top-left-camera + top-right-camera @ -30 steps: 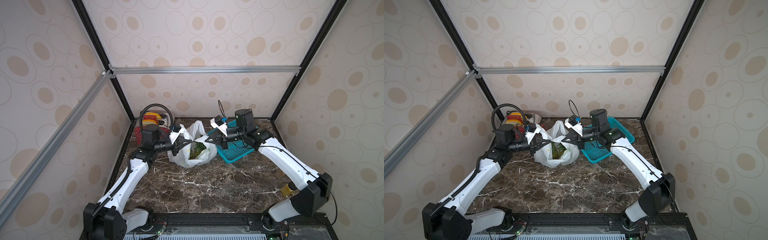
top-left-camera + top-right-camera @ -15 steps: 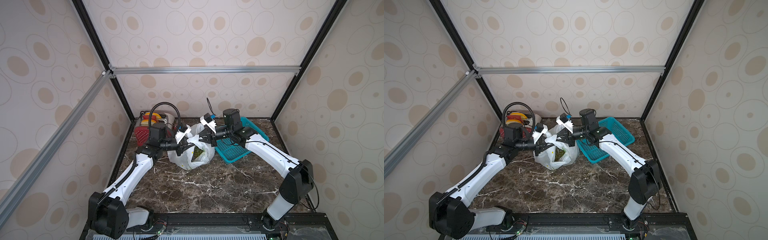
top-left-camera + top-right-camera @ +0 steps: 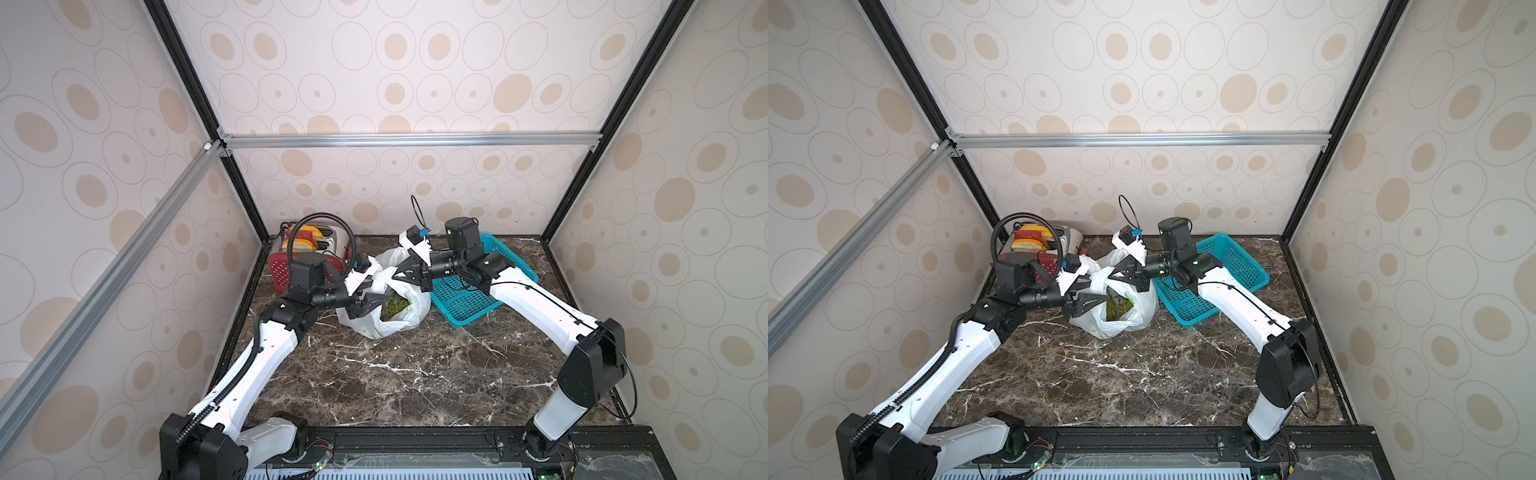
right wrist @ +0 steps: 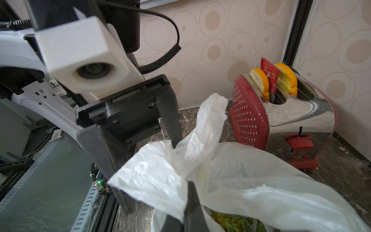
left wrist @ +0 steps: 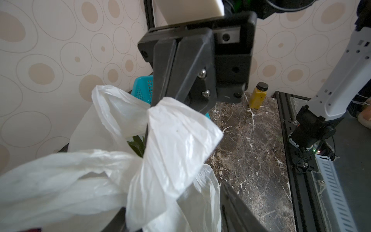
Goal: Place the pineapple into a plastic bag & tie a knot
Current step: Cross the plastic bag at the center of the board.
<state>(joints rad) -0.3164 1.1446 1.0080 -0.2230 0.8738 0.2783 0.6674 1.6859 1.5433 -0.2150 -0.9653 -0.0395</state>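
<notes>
Loosening: the left tool (image 3: 370,300) had gone from pressed together a second earlier to jaws part open; its fingers (image 4: 169,120) stood apart with a white handle strip lying slack between them, touched but not pinched
Right tool (image 3: 401,272): jaws pressed together, pinching the bag's other handle strip, the same as a second earlier
Arms: both were close together over the bag's mouth
Plastic bag (image 3: 401,322): sat on the desk (image 3: 395,374), between the red toaster (image 3: 316,245) and the teal basket (image 3: 469,303), just beside the basket
Pineapple (image 3: 392,307): inside the bag, green and yellowish through the mouth
Handle strips (image 5: 172,140): crossed over each other above the mouth in a loose wrap; no tight knot was visible
Meaning: bagging looked done and the tying was part-way; letting go probably meant one pull had ended and the left tool needed a fresh hold for another wrap
Risk: with one strip free, the crossing could have slackened unless the right tool held tension
</notes>
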